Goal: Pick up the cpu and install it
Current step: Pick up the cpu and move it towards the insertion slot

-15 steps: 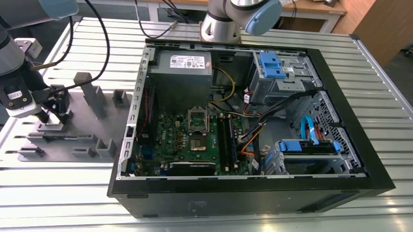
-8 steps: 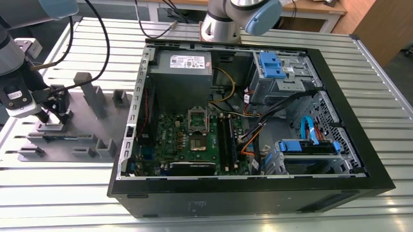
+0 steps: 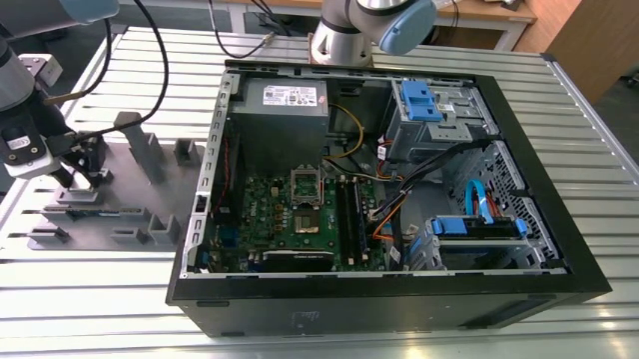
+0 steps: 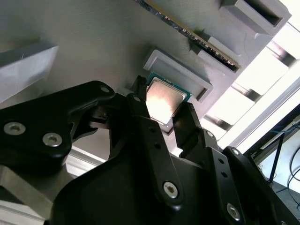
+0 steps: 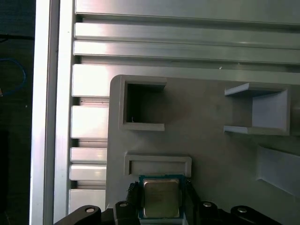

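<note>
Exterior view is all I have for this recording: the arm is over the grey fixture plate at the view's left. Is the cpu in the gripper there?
Observer: Yes. In both wrist views the gripper is shut on the cpu, with its fingers against two opposite edges.
Operator: Which face shows?
Observer: The shiny metal top faces the wrist cameras, with a thin green rim around it.
Operator: Anything close to it?
Observer: A raised rectangular frame on the fixture plate lies right beside the cpu.
</note>
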`<control>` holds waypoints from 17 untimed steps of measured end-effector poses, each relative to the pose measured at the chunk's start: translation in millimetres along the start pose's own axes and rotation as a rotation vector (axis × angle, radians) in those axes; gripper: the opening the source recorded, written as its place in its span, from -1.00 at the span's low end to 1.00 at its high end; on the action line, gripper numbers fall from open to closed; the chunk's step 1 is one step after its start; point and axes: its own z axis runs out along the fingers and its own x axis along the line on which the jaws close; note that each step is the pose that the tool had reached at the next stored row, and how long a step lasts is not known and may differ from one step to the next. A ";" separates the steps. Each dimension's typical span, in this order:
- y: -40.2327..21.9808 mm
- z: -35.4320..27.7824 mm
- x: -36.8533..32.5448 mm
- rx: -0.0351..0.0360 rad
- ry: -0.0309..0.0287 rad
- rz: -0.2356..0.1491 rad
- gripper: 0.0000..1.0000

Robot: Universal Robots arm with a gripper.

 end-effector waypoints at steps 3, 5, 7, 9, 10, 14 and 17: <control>0.0 -4.2 -0.1 0.0000 0.0001 0.000 -0.06; 0.0 -7.1 -0.3 0.0000 0.0000 0.000 -0.06; 0.0 -10.8 -0.4 0.0001 0.0001 0.000 -0.06; 0.1 -11.4 -0.5 -0.0001 -0.0001 0.000 -0.06; 0.1 -11.4 -0.5 -0.0001 -0.0002 0.000 -0.06; 1.1 -15.1 -0.6 0.0000 0.0001 0.000 -0.06; 1.1 -15.6 -0.7 0.0000 0.0000 0.000 -0.06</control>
